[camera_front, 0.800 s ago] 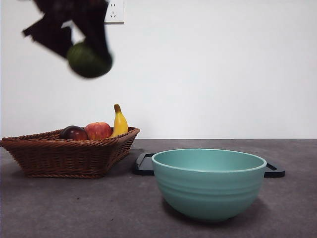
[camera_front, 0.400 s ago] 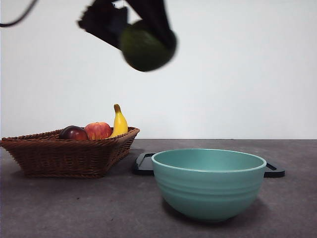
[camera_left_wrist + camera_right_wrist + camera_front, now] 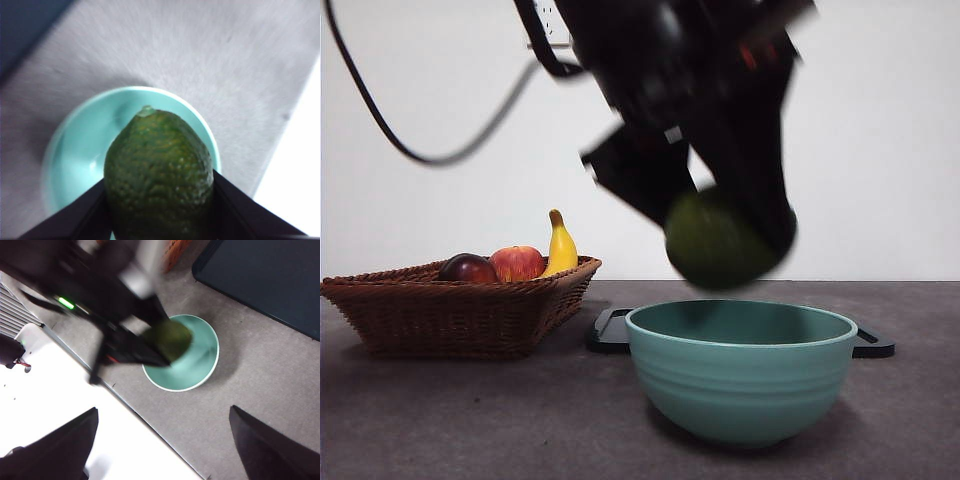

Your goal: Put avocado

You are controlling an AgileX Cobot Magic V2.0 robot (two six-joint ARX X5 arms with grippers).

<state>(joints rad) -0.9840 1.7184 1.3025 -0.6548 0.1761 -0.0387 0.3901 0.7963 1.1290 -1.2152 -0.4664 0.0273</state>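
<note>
avocado (image 3: 718,243) hangs in the air just above the teal bowl (image 3: 741,370), pinched between the jaws of the left gripper (image 3: 725,235); in the left wrist view the fruit (image 3: 159,175) fills the gap between the two black jaws, with the bowl (image 3: 75,150) directly beneath it. half a second ago the fruit was high up, left of the bowl and well above the desk; a second ago it was a little lower, over the basket. now it has come right and down, its underside close to the bowl's rim but not touching it, and the arm has grown large and dark across the upper middle of the front view.

the right gripper (image 3: 162,440) waits apart from the work, its jaws spread wide with nothing between them; its wrist view looks down on the left arm, the avocado (image 3: 169,339) and the bowl (image 3: 200,367).

on the left of the desk (image 3: 470,420) the wicker basket (image 3: 460,310) keeps its place, with a dark purple-red fruit (image 3: 468,268), a red apple (image 3: 518,263) and a banana (image 3: 561,247) inside, unchanged. a black tray (image 3: 610,332) lies behind the bowl.
</note>
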